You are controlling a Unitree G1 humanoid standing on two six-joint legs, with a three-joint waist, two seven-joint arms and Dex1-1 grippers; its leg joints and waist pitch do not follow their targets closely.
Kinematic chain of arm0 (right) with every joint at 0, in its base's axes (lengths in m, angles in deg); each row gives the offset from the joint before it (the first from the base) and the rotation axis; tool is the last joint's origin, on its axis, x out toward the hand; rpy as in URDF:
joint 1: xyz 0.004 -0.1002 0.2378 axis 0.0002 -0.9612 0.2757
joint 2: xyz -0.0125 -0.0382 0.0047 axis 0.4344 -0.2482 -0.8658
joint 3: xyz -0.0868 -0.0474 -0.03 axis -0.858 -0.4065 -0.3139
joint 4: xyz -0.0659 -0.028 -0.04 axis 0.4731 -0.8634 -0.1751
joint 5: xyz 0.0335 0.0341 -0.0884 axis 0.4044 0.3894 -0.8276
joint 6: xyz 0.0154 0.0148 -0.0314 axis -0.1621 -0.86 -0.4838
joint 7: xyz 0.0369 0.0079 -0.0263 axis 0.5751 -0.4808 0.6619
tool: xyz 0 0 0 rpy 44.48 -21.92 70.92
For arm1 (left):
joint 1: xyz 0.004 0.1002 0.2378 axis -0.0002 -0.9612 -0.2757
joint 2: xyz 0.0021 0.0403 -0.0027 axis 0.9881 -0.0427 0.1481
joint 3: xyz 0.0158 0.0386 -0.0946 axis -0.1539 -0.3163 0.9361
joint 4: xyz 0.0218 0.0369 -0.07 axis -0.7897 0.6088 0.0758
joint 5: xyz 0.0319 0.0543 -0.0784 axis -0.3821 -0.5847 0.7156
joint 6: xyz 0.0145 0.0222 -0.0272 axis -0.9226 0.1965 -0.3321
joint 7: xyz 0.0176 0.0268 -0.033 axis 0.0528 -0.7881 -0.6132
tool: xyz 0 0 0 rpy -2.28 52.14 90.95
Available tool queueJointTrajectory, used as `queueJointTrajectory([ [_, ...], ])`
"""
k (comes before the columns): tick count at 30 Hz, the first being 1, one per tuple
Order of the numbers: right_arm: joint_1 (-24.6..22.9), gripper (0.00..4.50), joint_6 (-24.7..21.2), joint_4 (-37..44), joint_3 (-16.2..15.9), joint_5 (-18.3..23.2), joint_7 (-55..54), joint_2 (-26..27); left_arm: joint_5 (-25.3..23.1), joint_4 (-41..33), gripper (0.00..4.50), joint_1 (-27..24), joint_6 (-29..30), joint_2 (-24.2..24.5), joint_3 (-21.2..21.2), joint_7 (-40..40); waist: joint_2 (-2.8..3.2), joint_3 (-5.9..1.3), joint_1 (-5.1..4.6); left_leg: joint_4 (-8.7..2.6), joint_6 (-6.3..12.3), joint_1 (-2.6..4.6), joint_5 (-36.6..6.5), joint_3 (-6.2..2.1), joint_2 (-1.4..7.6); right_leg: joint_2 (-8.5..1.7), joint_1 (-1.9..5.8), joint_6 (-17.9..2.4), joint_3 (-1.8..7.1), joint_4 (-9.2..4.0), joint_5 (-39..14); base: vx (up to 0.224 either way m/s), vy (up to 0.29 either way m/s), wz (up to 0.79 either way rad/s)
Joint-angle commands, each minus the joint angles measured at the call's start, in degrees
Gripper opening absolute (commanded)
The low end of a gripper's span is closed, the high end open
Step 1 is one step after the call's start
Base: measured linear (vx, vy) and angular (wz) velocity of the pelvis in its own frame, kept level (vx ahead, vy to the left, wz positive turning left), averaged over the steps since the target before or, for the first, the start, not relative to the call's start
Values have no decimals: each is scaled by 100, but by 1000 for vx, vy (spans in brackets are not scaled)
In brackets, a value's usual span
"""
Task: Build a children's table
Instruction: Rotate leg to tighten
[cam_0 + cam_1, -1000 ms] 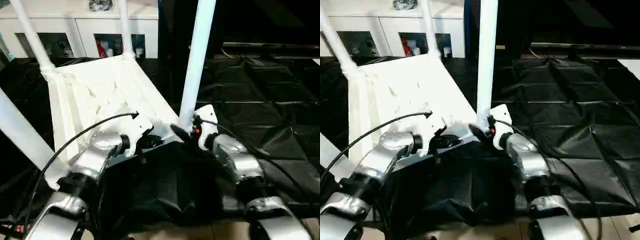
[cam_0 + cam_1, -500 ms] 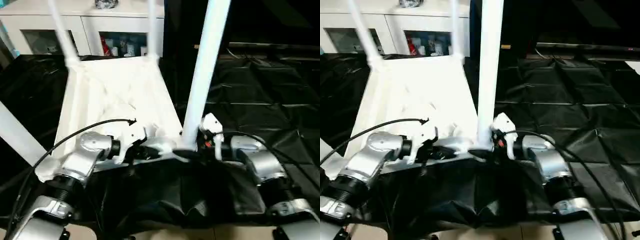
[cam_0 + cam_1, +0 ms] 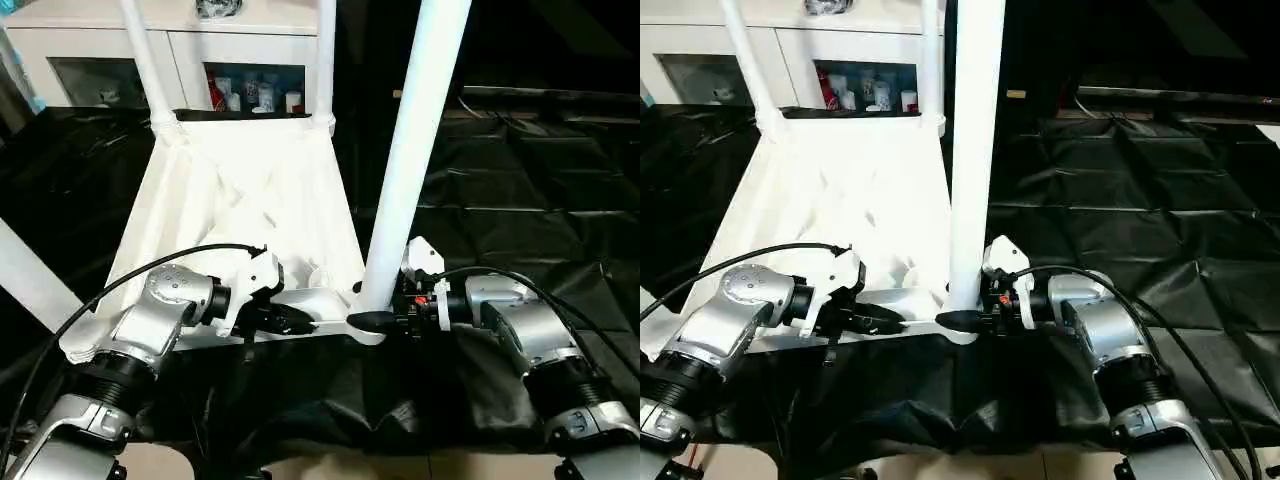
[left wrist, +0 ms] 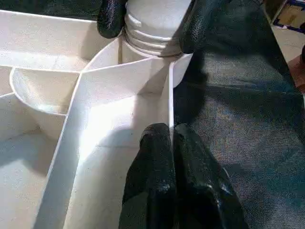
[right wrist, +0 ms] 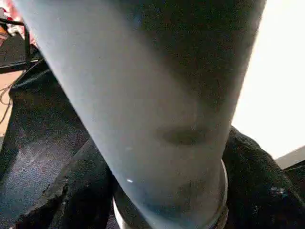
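The children's table lies upside down, its ribbed white top (image 3: 250, 190) facing up. Two legs (image 3: 145, 60) stand in the far corners and one (image 3: 30, 275) at the near left. The near right leg (image 3: 415, 150) stands upright in its corner socket. My right gripper (image 3: 372, 318) is shut on this leg's base, and its black fingers (image 4: 112, 19) press the threaded end (image 4: 152, 24) from both sides. My left gripper (image 4: 170, 131) is shut on the top's thin near edge wall (image 4: 170, 95), a little left of that socket.
A white cabinet (image 3: 90, 40) with glass doors stands behind the table. A crinkled black sheet (image 3: 520, 200) covers the ground to the right and under the top. A black cable (image 3: 150, 270) arcs over my left forearm.
The table has turned and the top now sits square to me. My right gripper's fingers have closed in on the leg's base. The left gripper keeps its hold on the edge.
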Motion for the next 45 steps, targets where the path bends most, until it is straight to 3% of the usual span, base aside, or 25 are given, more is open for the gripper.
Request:
queueJointTrajectory([
  [1, -82, 265, -72, 176, -183, 56, 122, 118, 105, -146, 0, 99, -151, -211, -58, 30, -12, -391, -11, -380, 153, 83, -1308, 23, 118, -242, 278, -1334, 203, -367, -1009, 0, 0, 0],
  [5, -112, 265, -22, 33, -37, 0, -499, 393, -25, 72, 0, 245, -204, -383, 37, -497, -12, -384, -15, -382, 141, 81, -1326, 25, 114, -242, 269, -1319, 206, -378, -1045, 0, 0, 0],
  [8, -79, 265, 22, -127, 67, -69, -969, 574, -109, 199, 0, 337, -196, -477, 73, -803, -28, -352, -47, -408, 8, 95, -1598, 15, 91, -269, 258, -1131, 210, -453, -1706, 0, 0, 0],
  [11, 112, 265, -62, -642, 381, -178, -2290, 1119, -164, 398, 0, 527, -29, -800, 223, -1472, -35, -337, -88, -430, -110, 109, -1770, -13, 78, -283, 236, -927, 202, -511, -2298, 0, 0, 0],
  [13, 220, 265, -12, -940, 544, -231, -3077, 1500, -273, 460, 0, 613, 30, -1004, 216, -1840, -30, -320, -170, -439, -184, 120, -1896, -29, 67, -292, 201, -810, 193, -556, -2681, 0, 0, 0],
  [14, 225, 265, -7, -954, 551, -235, -3114, 1519, -281, 464, 0, 617, 31, -1014, 214, -1858, -35, -332, -183, -444, -178, 102, -1876, -47, 67, -294, 230, -727, 180, -564, -2753, 0, 0, 0],
  [16, 295, 265, 27, -1084, 584, -318, -3526, 1715, -348, 527, 0, 668, 48, -1155, 209, -2105, -33, -339, -176, -440, -107, 95, -1818, -35, 69, -283, 216, -696, 193, -571, -2603, 0, 0, 0],
  [21, 561, 265, 383, -1435, 669, -467, -4135, 2113, -474, 598, 0, 741, 44, -1549, 165, -2578, -4, -355, -189, -428, -127, 124, -1737, -12, 77, -261, 188, -879, 213, -526, -2106, 0, 0, 0],
  [22, 587, 299, 403, -1425, 719, -394, -4053, 2141, -468, 581, 0, 730, 37, -1577, 149, -2557, -11, -362, -186, -431, -86, 85, -1678, -17, 74, -262, 228, -917, 212, -500, -1925, 0, 0, 0],
  [24, 616, 334, 389, -1413, 792, -298, -3935, 2174, -465, 563, 0, 713, 25, -1590, 129, -2504, -10, -382, -173, -423, -26, 73, -1474, -10, 76, -246, 247, -991, 211, -457, -1514, 0, 0, 0],
  [26, 579, 337, 317, -1244, 705, -210, -3537, 2055, -428, 482, 0, 658, -22, -1507, 83, -2308, -5, -383, -175, -414, 36, 65, -1374, -1, 71, -239, 261, -1080, 209, -434, -1255, 0, 0, 0],
  [29, 533, 373, 283, -1114, 573, -223, -3216, 1889, -383, 420, 0, 614, -56, -1417, 61, -2135, -5, -384, -168, -412, 80, 67, -1388, -1, 73, -240, 283, -1101, 201, -432, -1260, 0, 0, 0],
  [31, 443, 383, 215, -903, 307, -288, -2511, 1472, -349, 328, 0, 533, -156, -1226, 47, -1795, -3, -373, -157, -416, 115, 63, -1453, -2, 75, -239, 290, -1083, 198, -450, -1366, 0, 0, 0],
  [37, 299, 383, -75, -458, 81, -271, -1204, 558, -331, 255, 0, 425, -317, -772, 25, -1182, -6, -387, -105, -378, 233, 64, -1273, 27, 101, -226, 288, -1263, 202, -395, -945, 0, 0, 0],
  [42, 347, 383, -221, -412, 147, -224, -851, 282, -292, 203, 0, 389, -327, -569, 49, -861, -2, -384, -74, -386, 184, 75, -1373, 23, 109, -240, 283, -1298, 199, -398, -1086, 0, 0, 0],
  [45, 356, 349, -407, -292, 86, -141, -509, 61, -290, 209, 0, 365, -354, -412, 52, -620, -15, -386, -56, -383, 190, 81, -1329, 25, 120, -241, 281, -1316, 204, -390, -1039, 0, 0, 0],
])
